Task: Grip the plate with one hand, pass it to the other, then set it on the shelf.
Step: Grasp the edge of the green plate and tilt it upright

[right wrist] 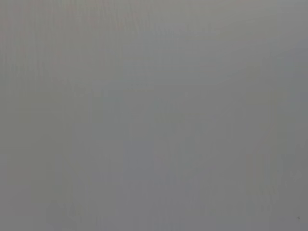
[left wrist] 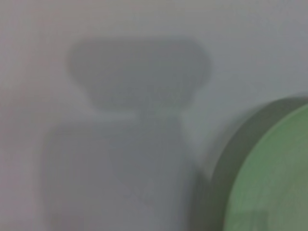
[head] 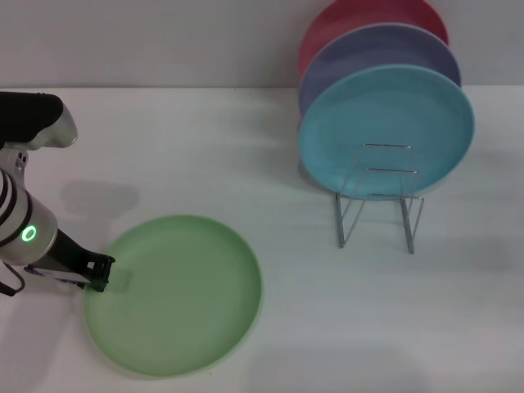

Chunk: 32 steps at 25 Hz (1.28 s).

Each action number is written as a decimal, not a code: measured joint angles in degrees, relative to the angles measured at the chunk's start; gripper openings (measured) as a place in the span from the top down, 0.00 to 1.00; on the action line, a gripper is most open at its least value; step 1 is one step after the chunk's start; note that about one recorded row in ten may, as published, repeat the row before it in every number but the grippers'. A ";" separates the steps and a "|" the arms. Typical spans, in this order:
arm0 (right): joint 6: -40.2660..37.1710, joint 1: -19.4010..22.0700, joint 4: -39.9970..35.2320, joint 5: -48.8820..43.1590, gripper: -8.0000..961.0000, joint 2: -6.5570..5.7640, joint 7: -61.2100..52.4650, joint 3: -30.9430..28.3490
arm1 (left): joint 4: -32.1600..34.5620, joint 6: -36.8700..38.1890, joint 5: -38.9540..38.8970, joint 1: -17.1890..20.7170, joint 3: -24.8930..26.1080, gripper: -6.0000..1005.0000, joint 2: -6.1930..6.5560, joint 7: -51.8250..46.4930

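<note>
A plain white tabletop (head: 246,147) fills the head view, with a pale wall behind it along the top of the frame. We see the light green plate (head: 173,293) lying flat at the lower left of centre, and the left wrist view shows one curved edge of the same plate (left wrist: 274,178) at its lower right. The left gripper (head: 100,274) sits at the plate's left rim, low over the tabletop; we cannot tell whether its jaws are released or clenched on the rim. The right gripper does not appear in any view.

At the upper right stands the shelf (head: 381,196), a thin wire rack, already carrying a teal plate (head: 385,131), a lavender plate (head: 372,53) and a red plate (head: 360,16) on edge, with bare loops in front of the teal one.

We judge the green plate to be light, stiff and smooth, so probably slippery. Lying flat, it offers only its shallow rim, so a firm pinch across the rim edge seems the best hold. For the pass, the second hand would need a free stretch of rim well apart from the first.
</note>
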<state>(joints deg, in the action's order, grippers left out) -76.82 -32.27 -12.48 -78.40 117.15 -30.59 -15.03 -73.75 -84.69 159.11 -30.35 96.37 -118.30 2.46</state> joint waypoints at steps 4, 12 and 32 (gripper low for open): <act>0.00 0.01 0.00 0.00 0.38 0.00 0.00 0.00 | 0.03 0.01 -0.08 0.00 -0.04 0.86 0.00 0.00; 0.00 0.06 0.00 0.00 0.38 0.00 0.00 0.00 | -0.52 0.06 -0.21 0.02 0.09 0.88 0.00 0.54; 0.00 0.27 0.07 0.00 0.38 0.18 0.00 0.00 | -3.51 1.67 -1.40 1.18 0.80 0.94 0.00 2.21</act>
<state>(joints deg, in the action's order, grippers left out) -76.82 -32.00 -12.41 -78.40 117.33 -30.59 -15.03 -77.26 -83.02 157.71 -29.17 97.17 -118.30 4.67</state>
